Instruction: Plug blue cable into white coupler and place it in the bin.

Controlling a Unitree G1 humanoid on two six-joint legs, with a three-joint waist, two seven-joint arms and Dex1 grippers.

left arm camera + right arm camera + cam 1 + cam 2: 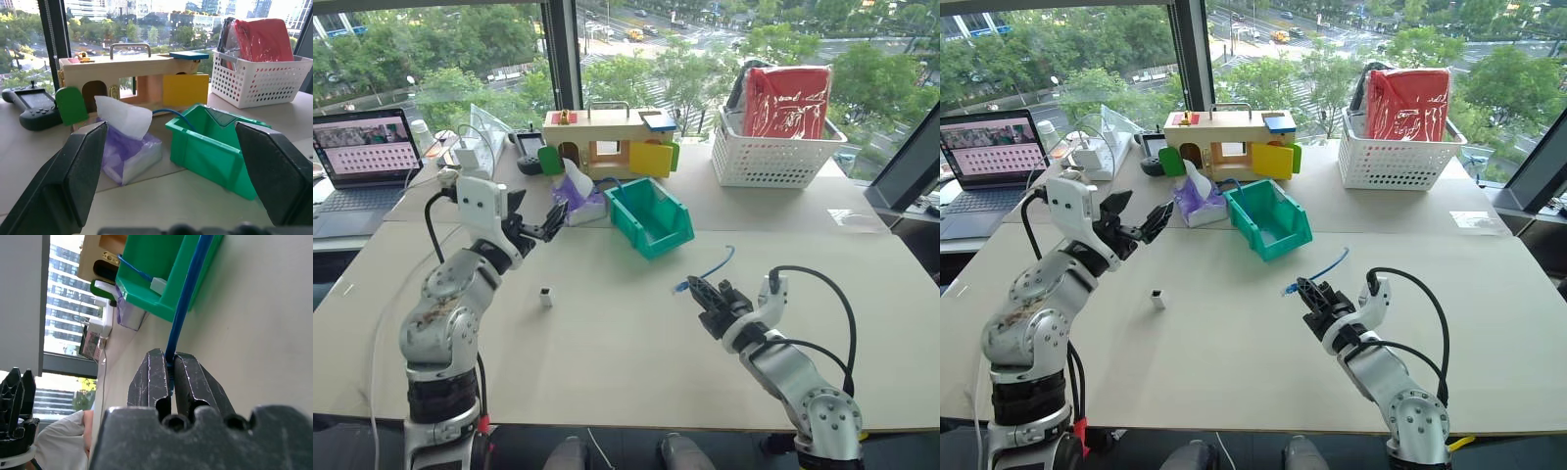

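The bin [651, 217], at centre, is teal-green. The cable [713, 267], right of centre, is bright blue. The coupler [546, 297], left of centre, is white. The basket [771, 157], upper right, is white lattice with red contents [787, 101]. The tissue box [129, 155] is purple and white. The wooden box [607, 140], upper centre, has green, yellow and blue flaps. The table [607, 362] is pale beige.

White coupler [546, 297] left of blue cable [710, 270]
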